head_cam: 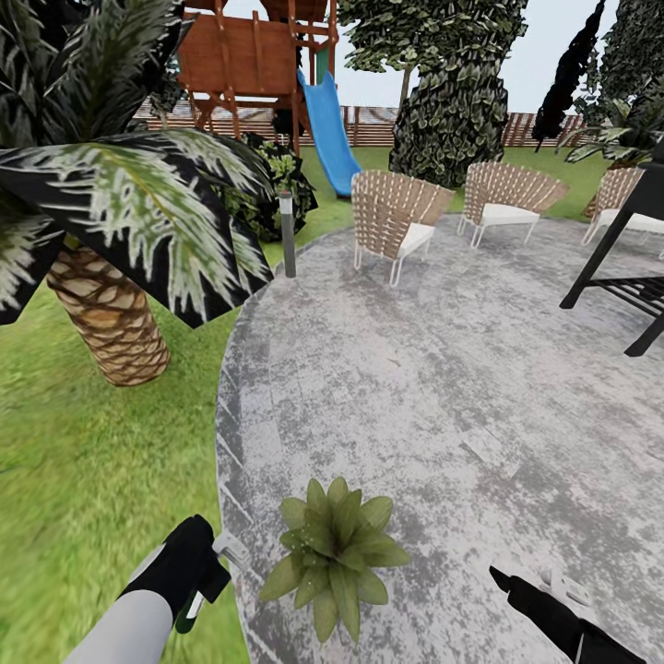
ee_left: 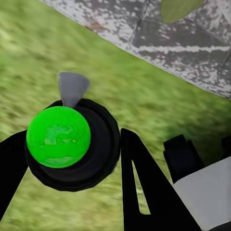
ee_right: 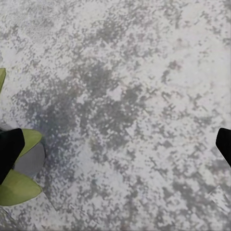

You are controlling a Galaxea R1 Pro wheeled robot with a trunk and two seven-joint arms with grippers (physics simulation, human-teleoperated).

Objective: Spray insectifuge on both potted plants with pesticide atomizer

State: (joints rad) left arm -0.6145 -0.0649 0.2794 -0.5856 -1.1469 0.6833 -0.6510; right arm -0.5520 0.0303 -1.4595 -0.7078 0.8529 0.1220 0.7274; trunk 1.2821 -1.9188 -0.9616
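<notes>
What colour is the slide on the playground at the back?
The slide is bright blue, coming down from a brown wooden play tower. The head view shows it best.

ahead of you stand three woven patio chairs point(head_cam: 395, 218) with white cushions on a round grey paved patch point(head_cam: 480, 369). to your left a big palm point(head_cam: 111, 314) rises from the lawn. a short bollard light point(head_cam: 287, 233) stands at the paving's edge. beyond it are a wooden play tower point(head_cam: 249, 55) with a blue slide point(head_cam: 329, 129), and a black frame point(head_cam: 627, 267) at the right.
</notes>
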